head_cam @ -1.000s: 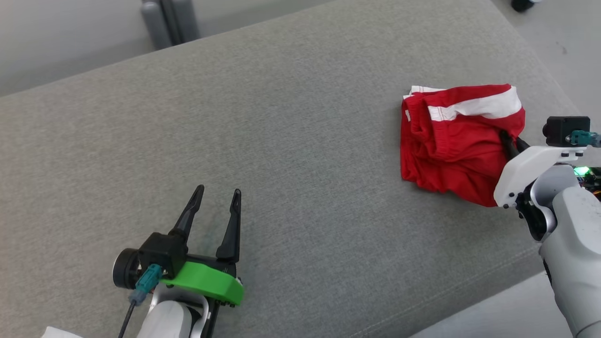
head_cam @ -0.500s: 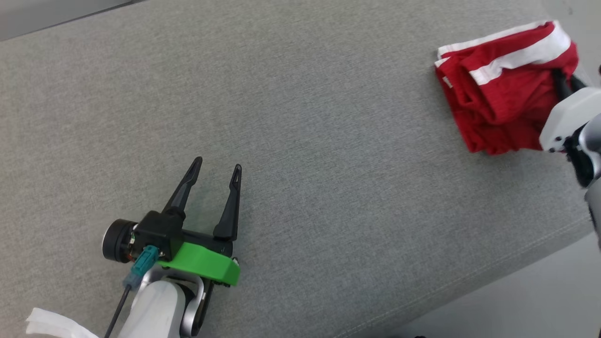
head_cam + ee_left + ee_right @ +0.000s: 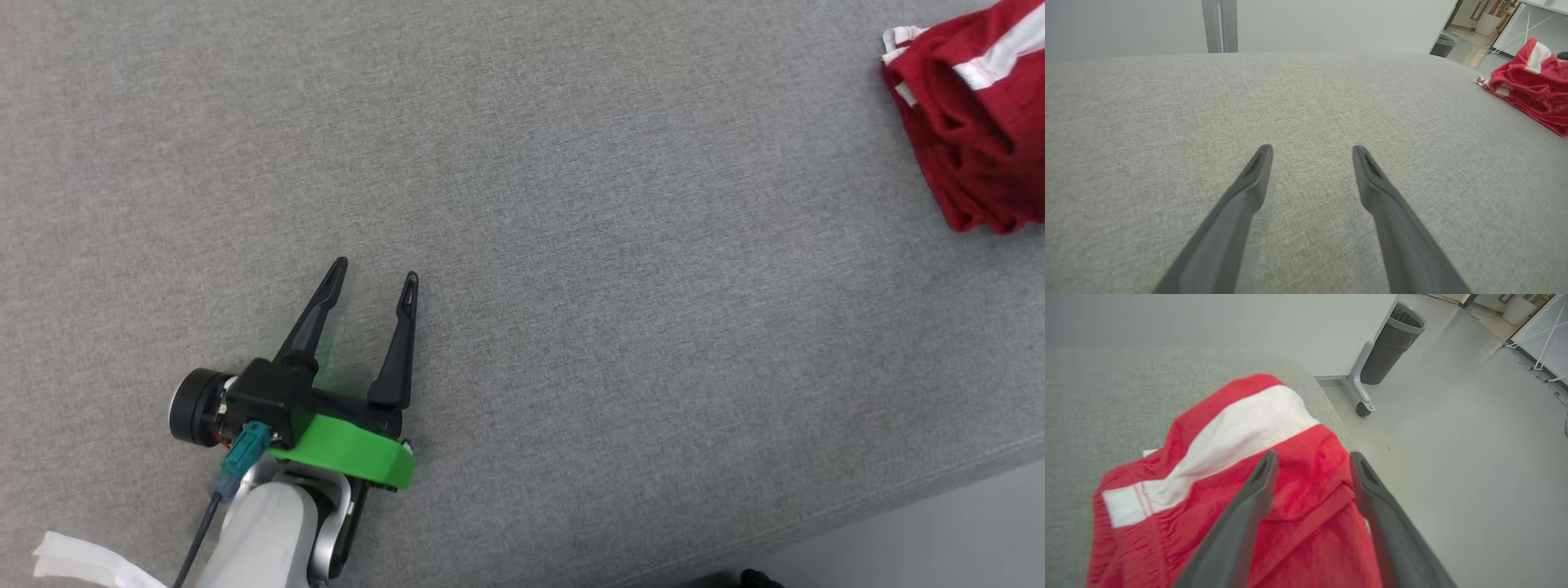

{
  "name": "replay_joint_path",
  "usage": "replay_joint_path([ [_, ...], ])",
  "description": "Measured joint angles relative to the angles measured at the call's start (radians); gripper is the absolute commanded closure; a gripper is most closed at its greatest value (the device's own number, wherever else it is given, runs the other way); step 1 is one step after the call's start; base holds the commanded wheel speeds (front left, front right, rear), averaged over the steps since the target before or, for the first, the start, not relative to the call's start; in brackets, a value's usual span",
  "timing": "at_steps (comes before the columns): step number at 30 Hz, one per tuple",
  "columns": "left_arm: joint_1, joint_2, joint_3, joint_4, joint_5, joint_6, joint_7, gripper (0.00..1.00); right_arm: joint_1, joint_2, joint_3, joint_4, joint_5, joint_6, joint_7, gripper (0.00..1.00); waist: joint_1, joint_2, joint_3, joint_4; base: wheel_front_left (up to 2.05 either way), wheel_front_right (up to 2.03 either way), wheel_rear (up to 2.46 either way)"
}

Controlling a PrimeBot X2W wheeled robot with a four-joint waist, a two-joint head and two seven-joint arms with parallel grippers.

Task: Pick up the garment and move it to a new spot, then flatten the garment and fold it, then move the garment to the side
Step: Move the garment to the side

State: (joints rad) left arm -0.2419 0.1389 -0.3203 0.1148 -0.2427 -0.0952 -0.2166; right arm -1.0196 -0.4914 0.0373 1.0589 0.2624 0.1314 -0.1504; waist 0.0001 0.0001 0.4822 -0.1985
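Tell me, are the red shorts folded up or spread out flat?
Folded, bunched. The red shorts lie in rumpled layers on the grey cushion, not flat.

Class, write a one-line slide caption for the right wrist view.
Open right pincer over a crumpled red-and-white garment at the edge of the grey cushion.

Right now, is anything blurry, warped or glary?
Head view: even soft light, sharp weave, a green tint on the cushion by the left pincer. Left wrist view: wide-angle bowing of the cushion's far edge. Right wrist view: right pincer soft, garment sharper.

Grey upholstery (image 3: 571, 204) meets pale floor (image 3: 1453, 477), with a dark bin (image 3: 1392, 343) nearby.
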Motion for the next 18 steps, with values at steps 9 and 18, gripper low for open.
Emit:
replay_joint_path([
  [9, -0.01, 0.002, 0.0, 0.005, -0.005, 0.008, -0.006, 0.0, -0.017, 0.031, 0.027, 0.055, -0.005, 0.0, -0.07, 0.0, 0.0, 0.0, -0.002, 0.006, 0.0, 0.0, 0.0],
  [18, -0.046, -0.003, 0.026, 0.05, -0.03, 0.011, -0.031, 0.0, -0.024, 0.072, 0.085, -0.013, -0.064, 0.0, -0.107, 0.0, -0.0001, -0.0001, -0.063, 0.017, 0.0, 0.0, 0.0],
])
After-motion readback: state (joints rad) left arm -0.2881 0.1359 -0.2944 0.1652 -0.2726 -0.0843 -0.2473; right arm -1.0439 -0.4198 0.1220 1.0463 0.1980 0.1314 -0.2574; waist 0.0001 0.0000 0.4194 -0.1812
